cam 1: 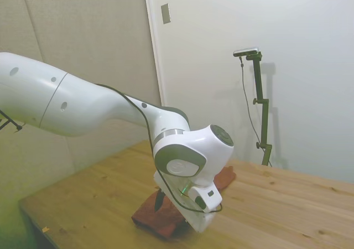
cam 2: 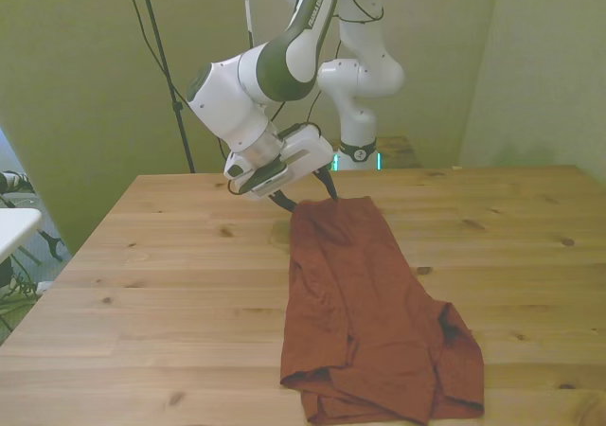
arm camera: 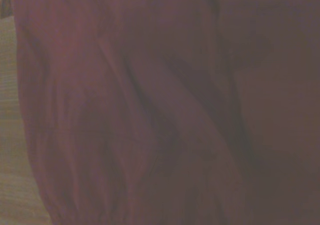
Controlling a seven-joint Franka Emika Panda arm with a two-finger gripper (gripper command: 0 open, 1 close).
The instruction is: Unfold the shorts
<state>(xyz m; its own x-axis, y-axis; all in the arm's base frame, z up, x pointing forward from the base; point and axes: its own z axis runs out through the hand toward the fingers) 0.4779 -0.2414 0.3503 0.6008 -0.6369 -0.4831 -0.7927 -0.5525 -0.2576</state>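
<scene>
Gripper (cam 2: pixel 308 194) fingers are spread at the far hem of the rust-red, limp fabric shorts (cam 2: pixel 365 303), nothing evidently held; shorts are judged still folded lengthwise.

White arm (cam 2: pixel 284 62), grey joints, black cable (cam 1: pixel 133 108)

Wooden desk (cam 2: pixel 142 284): pale pine planks with dark knots, grain running across front view.

Shorts (cam 2: pixel 365 303) lie directly on desk, rust-red, limp, wrinkled, stretched in long strip from desk centre toward 5 o'clock in front view. Narrow end at 12 o'clock of garment; wider end near desk's near edge, hem folded under.

In side view, shorts (cam 1: pixel 160 216) show as dark red patch on desk (cam 1: pixel 287 205).

Wrist view: shorts (arm camera: pixel 165 110) fill frame, blurred folds.
</scene>
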